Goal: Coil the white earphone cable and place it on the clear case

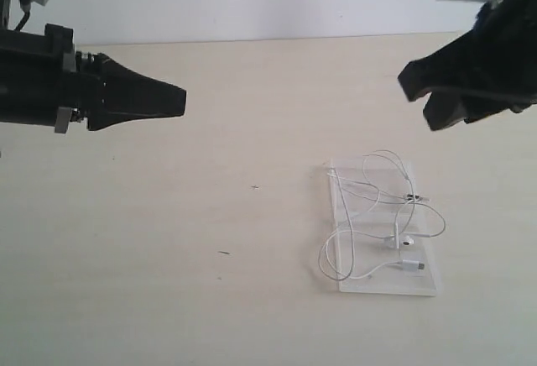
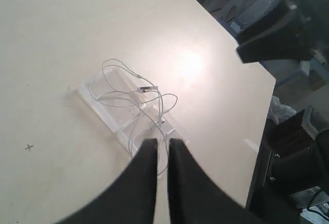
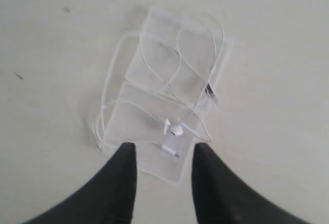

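Clear glossy plastic case point(image 1: 382, 284), matt tabletop point(image 1: 210, 215)

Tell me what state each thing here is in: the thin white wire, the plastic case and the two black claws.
white earphone cable: loosely looped, lying on the case, one loop spilling onto the table, held by nothing.
clear case: opened flat, lying under the cable.
left gripper: almost shut, empty, off to the side of the case.
right gripper: open, empty, raised near the case.
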Motion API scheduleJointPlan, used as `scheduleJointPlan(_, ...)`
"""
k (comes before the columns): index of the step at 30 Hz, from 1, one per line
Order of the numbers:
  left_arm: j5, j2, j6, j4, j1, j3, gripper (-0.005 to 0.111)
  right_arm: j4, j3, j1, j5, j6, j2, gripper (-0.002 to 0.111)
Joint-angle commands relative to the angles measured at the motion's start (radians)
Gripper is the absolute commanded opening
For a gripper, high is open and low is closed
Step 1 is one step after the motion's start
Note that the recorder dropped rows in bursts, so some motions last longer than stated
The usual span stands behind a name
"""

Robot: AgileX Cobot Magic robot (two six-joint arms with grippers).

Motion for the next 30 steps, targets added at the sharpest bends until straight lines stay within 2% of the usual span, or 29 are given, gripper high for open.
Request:
scheduleJointPlan(1, 0.002, -0.051, 0.117, -0.121, -0.002, 0.068, 0.0, 0.075, 0.12, -0.003, -0.151, 0.003, -0.228, 0.01)
scheduleJointPlan(3, 0.016, -0.098, 0.18, -0.183, -0.002, 0.112, 0.0, 0.075, 0.174, -0.003, -0.196, 0.003, -0.326, 0.001)
scheduleJointPlan(9, 0.219, -0.328, 0.258, -0.31, -0.002, 0.228, 0.0, 0.066, 0.277, -0.003, -0.275, 0.003, -0.54, 0.0)
scheduleJointPlan(14, 0.428, -0.551, 0.257, -0.321, -0.002, 0.313, 0.0, 0.089, 0.324, -0.003, -0.282, 0.01, -0.65, 0.0)
scheduleJointPlan(20, 0.646, -0.83, 0.25, -0.344, -0.002, 0.412, 0.0, 0.213, 0.332, -0.003, -0.273, 0.03, -0.691, 0.0)
scheduleJointPlan(30, 0.75, -1.08, 0.191, -0.306, -0.002, 0.504, 0.0, 0.213, 0.332, -0.003, -0.271, 0.03, -0.695, 0.0)
